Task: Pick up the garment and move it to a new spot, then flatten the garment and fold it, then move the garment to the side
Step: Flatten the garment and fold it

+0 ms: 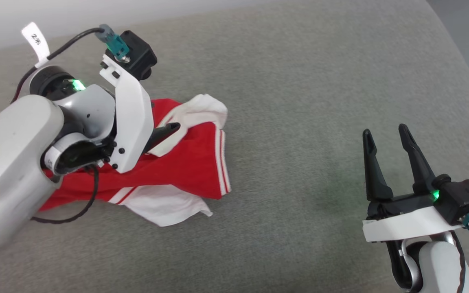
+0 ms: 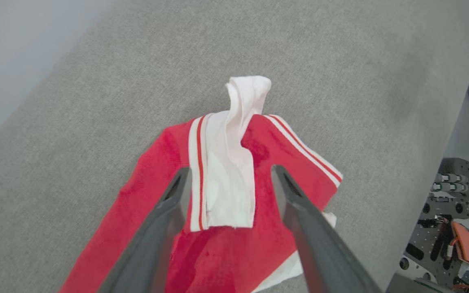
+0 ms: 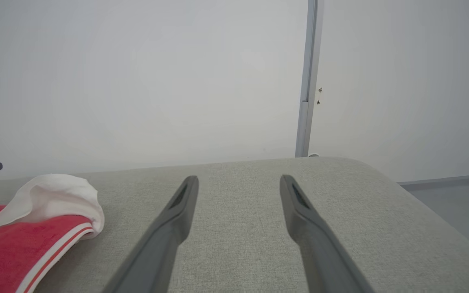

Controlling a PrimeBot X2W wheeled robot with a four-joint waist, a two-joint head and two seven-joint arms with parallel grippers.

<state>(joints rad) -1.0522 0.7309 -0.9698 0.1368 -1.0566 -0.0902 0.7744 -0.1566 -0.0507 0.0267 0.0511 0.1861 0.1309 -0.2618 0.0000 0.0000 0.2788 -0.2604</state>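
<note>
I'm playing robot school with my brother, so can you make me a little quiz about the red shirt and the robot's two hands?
1. True or false: the right hand is holding the garment.
2. Which hand has its open fingers over the garment? A) the left hand B) the right hand C) both
3. Fill in: the garment lies crumpled on a ___ padded surface.

Key: 1 false: it is open and away from the garment. 2 A. 3 grey.
</note>
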